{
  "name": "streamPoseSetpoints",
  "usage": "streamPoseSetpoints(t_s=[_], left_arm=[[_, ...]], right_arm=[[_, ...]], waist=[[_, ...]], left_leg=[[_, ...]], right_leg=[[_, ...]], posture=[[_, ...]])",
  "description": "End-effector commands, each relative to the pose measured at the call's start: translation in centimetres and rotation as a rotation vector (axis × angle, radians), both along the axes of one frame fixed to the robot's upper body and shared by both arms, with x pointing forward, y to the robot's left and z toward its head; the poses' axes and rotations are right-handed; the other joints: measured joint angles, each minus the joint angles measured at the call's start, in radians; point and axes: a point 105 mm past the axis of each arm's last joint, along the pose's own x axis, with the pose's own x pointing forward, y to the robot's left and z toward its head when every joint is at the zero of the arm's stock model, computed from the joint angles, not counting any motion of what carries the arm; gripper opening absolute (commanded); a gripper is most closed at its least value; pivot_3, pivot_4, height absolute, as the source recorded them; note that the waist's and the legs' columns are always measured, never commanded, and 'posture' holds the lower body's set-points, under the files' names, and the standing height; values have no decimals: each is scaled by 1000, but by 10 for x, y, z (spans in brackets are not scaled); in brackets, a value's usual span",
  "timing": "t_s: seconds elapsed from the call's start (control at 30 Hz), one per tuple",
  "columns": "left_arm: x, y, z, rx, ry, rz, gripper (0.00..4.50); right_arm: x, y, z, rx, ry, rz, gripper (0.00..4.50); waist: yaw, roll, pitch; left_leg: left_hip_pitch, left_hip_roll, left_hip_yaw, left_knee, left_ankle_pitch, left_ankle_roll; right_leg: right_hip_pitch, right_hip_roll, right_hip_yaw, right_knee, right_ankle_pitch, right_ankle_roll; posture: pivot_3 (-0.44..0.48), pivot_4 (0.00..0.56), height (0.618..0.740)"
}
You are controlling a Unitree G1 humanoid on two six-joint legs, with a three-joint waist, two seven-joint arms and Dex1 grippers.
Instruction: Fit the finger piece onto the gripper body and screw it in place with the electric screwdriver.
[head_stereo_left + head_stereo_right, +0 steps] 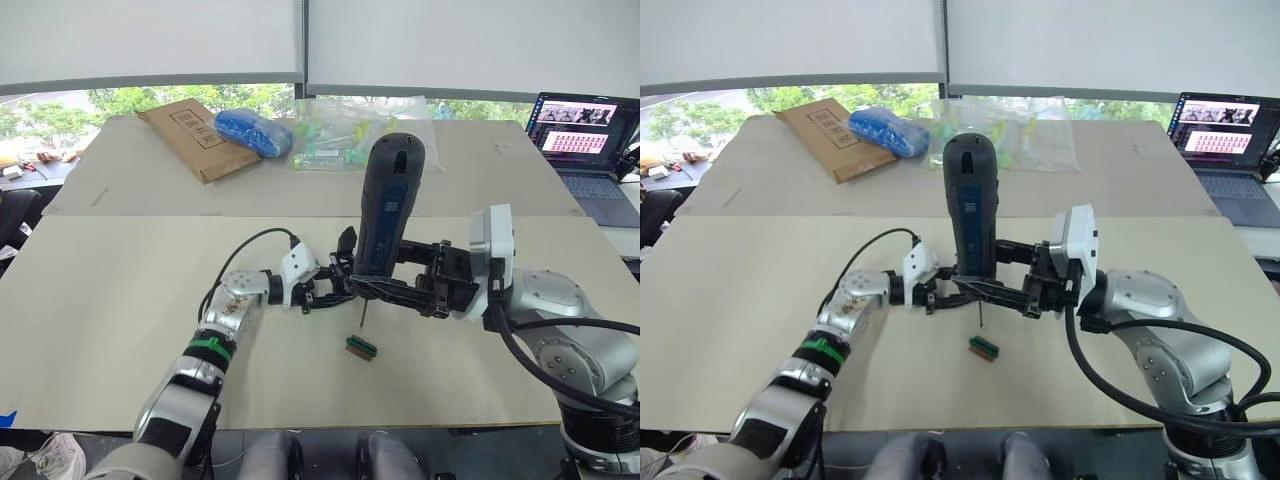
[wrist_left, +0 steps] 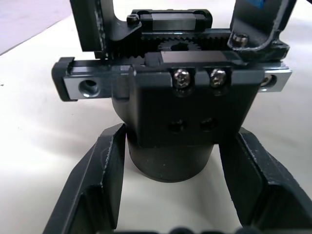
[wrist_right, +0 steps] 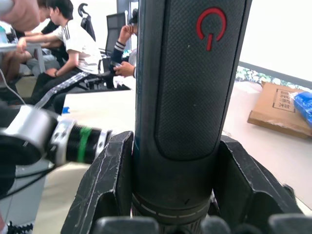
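Observation:
The electric screwdriver point(image 1: 390, 200), a thick black cylinder with a red power symbol, stands upright over the table's middle, and my right gripper point(image 1: 385, 290) is shut on its lower part. Its thin bit point(image 1: 362, 315) points down well above the table. The gripper body point(image 2: 168, 122), a chunky black block with a round base and two screws on its face, sits between the fingers point(image 2: 105, 185) of my left gripper point(image 1: 325, 292), which is shut on the base. An upright pointed black finger point(image 1: 346, 243) rises from it beside the screwdriver; I cannot tell whether this is the finger piece.
A small green-topped block point(image 1: 361, 347) lies on the table below the bit. At the far side are a cardboard box point(image 1: 190, 135), a blue bag point(image 1: 253, 130) and a clear bag of parts point(image 1: 350, 135). A laptop point(image 1: 585, 130) stands far right. Seated people point(image 3: 73, 44) are beyond the table's left end.

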Motion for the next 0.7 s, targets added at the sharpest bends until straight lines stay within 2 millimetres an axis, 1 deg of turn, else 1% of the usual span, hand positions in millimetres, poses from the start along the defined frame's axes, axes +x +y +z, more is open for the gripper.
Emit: streamPoseSetpoints(t_s=[0.03,0.1,0.17,0.27,0.37,0.4,0.43,0.47,0.5,0.6,0.7], left_arm=[[-5,-6,15,-8,-45,-152,2309],[-11,-8,16,13,-58,-241,2309],[-13,-10,12,89,-93,-303,2309],[-9,-8,10,136,-106,-308,2309],[0,-4,7,157,-93,-239,2309],[2,-3,7,154,-82,-222,3321],[3,-2,7,150,-75,-215,3757],[3,-1,7,144,-71,-210,4292],[4,2,7,141,-79,-198,4492],[5,10,8,96,-81,-142,4500],[-4,19,5,14,-56,-64,4500]], right_arm=[[-8,-4,13,19,-61,13,1880],[-10,-5,12,13,-59,17,1880],[-13,-6,12,7,-52,30,1880],[-15,-7,12,3,-47,40,1880],[-15,-6,13,4,-44,46,1880],[-16,-6,13,4,-43,47,1880],[-16,-6,14,5,-43,48,1880],[-16,-6,14,6,-42,50,1880],[-16,-6,14,8,-41,51,1880],[-17,-5,14,12,-38,56,1880],[-17,-5,13,15,-34,59,1880]], waist=[[1,0,0],[1,0,0],[2,-1,0],[2,-1,1],[1,-1,1],[1,-1,1],[0,-1,1],[0,-1,1],[0,-1,1],[-1,-1,1],[-3,-1,1]], left_leg=[[0,0,0,0,0,0],[-1,0,0,0,0,0],[-1,-1,0,-1,0,0],[-1,-1,0,0,0,0],[-1,-1,-1,0,0,0],[-1,-1,-1,0,0,0],[-1,0,-1,1,0,0],[-1,0,-1,1,0,0],[-1,0,-1,1,0,0],[-1,0,-1,0,0,0],[-1,1,-1,0,0,0]], right_leg=[[0,0,0,0,0,0],[0,0,-1,0,0,0],[0,0,-1,0,0,0],[0,0,-2,0,0,0],[0,0,-1,0,0,0],[0,0,-1,0,0,0],[0,0,-1,0,0,0],[0,0,-1,0,0,0],[0,0,-1,0,0,0],[0,0,-1,0,0,0],[-1,0,-1,0,0,0]], posture=[[0,150,740],[0,150,740],[0,150,740],[0,150,740],[0,150,740],[0,150,740],[0,150,740],[0,150,740],[0,150,740],[0,150,740],[0,150,740]])
